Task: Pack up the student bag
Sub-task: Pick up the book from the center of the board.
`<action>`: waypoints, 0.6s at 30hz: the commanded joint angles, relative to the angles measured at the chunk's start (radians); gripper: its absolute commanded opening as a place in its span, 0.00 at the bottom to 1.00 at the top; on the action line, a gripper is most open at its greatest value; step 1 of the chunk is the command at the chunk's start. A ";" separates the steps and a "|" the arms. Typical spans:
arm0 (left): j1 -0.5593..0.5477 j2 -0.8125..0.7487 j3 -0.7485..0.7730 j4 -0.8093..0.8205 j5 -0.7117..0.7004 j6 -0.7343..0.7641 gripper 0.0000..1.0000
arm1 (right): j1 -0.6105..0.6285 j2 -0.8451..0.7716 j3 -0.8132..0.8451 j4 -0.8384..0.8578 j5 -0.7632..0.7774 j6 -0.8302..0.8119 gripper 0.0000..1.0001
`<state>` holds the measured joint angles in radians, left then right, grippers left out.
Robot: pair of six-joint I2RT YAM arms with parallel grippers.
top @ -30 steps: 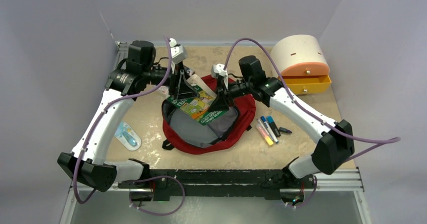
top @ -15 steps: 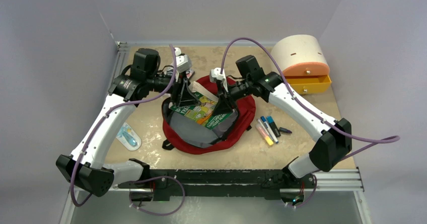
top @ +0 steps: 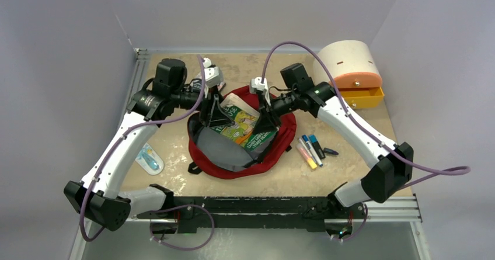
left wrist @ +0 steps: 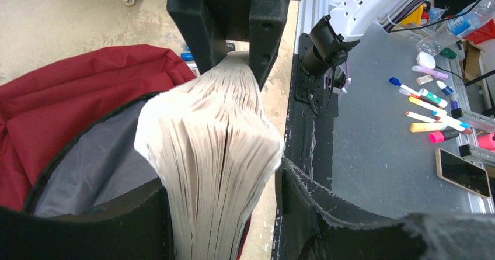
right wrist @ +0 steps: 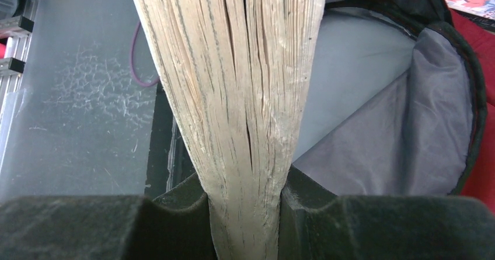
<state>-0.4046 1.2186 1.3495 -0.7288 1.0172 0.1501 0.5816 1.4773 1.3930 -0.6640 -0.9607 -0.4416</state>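
The dark red student bag (top: 230,171) lies mid-table, mouth agape and grey lining showing, as a thick book hangs over the opening, the left gripper (top: 217,115) part open around one end and the right gripper (top: 267,120) clamped on the other. The left seems to have no hold, its pages splaying, though the view is too tight to be sure; a slip there could drop that end onto the soft rim, folding the mouth shut or shoving the unanchored bag into the markers (top: 309,148) just beside it

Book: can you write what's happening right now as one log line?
book: held over open student bag | left gripper: part open around book | right gripper: shut on book
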 commanded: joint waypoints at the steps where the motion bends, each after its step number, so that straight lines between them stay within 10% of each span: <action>1: -0.007 -0.058 -0.007 -0.002 0.053 -0.001 0.52 | -0.045 -0.089 0.036 0.017 -0.030 0.041 0.00; 18: -0.014 0.005 0.020 -0.009 0.119 -0.002 0.39 | -0.046 -0.030 0.094 -0.046 -0.112 -0.016 0.00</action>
<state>-0.4046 1.2186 1.3460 -0.7231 1.0611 0.1497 0.5484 1.4284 1.3956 -0.7376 -1.0046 -0.4477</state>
